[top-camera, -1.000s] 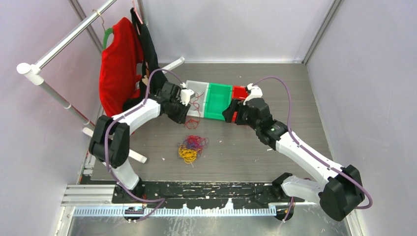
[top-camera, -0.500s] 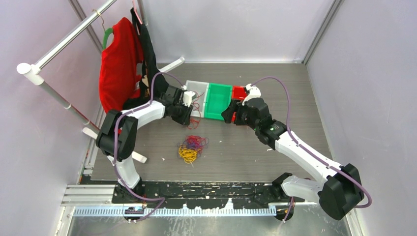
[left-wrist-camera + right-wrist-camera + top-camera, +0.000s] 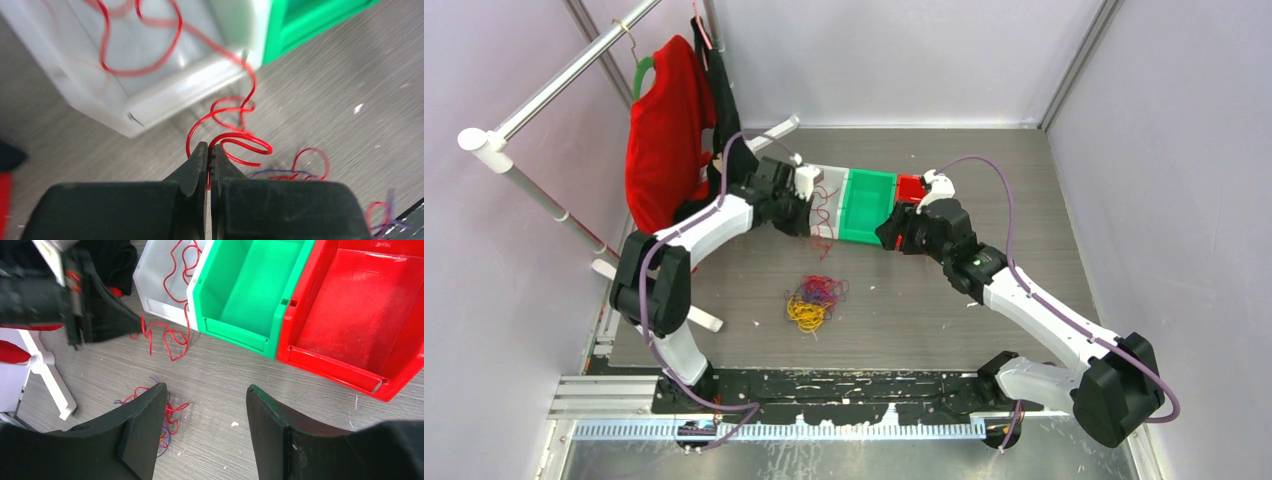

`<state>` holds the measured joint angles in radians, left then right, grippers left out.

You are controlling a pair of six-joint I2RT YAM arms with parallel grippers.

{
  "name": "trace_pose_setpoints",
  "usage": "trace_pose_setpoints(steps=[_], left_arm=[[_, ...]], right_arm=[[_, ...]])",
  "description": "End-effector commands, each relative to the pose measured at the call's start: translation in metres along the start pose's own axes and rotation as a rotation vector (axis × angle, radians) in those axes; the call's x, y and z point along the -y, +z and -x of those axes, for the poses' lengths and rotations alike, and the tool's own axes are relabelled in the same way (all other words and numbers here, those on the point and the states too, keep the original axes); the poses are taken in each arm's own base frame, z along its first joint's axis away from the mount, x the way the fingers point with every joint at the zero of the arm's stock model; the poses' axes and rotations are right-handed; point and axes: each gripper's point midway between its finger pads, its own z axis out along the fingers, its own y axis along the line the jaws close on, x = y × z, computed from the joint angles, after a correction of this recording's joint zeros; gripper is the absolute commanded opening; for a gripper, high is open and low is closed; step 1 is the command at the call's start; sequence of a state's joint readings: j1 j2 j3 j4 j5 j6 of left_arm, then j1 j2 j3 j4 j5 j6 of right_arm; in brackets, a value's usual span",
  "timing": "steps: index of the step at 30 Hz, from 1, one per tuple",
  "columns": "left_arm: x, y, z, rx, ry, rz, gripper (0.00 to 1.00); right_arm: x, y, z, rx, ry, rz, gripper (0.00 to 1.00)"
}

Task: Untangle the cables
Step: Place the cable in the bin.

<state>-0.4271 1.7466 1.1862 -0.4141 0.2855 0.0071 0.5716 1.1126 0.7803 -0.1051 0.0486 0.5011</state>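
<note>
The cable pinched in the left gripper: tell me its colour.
Red. The cable shows best in the left wrist view, clamped by the left gripper.

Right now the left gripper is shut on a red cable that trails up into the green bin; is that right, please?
Not quite. The left gripper is shut on a red cable, but it trails into the white bin, not the green bin beside it. The left wrist view shows this.
</note>
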Motion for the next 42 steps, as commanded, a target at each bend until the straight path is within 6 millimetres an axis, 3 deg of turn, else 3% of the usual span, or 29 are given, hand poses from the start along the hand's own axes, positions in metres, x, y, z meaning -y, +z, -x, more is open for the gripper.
trace_pose_setpoints(steps=[1,7,17,22,33,37,42], left_arm=[[0.019,-0.058,0.082,0.194,0.069,-0.029,0.0],[0.011,-0.065,0.121,0.251,0.115,0.015,0.0],[-0.036,-0.052,0.187,0.368,0.288,0.248,0.0],[-0.041,-0.023,0.185,0.336,0.342,0.261,0.0],[-0.043,0.039,0.156,0.262,0.383,0.224,0.04],[-0.044,0.042,0.16,0.277,0.44,0.236,0.25],[-0.039,0.019,0.174,0.281,0.48,0.239,0.39]], right_arm=[[-0.013,-0.005,0.023,0.078,0.016,0.05,0.64],[-0.012,-0.009,0.023,0.091,0.028,0.05,0.63],[-0.009,-0.016,0.026,0.108,0.022,0.037,0.63],[-0.008,-0.015,0.024,0.107,0.021,0.034,0.63],[-0.001,-0.015,0.022,0.11,-0.004,0.01,0.63],[0.001,-0.017,0.025,0.119,-0.014,-0.003,0.65],[-0.001,-0.021,0.031,0.128,-0.021,-0.003,0.67]])
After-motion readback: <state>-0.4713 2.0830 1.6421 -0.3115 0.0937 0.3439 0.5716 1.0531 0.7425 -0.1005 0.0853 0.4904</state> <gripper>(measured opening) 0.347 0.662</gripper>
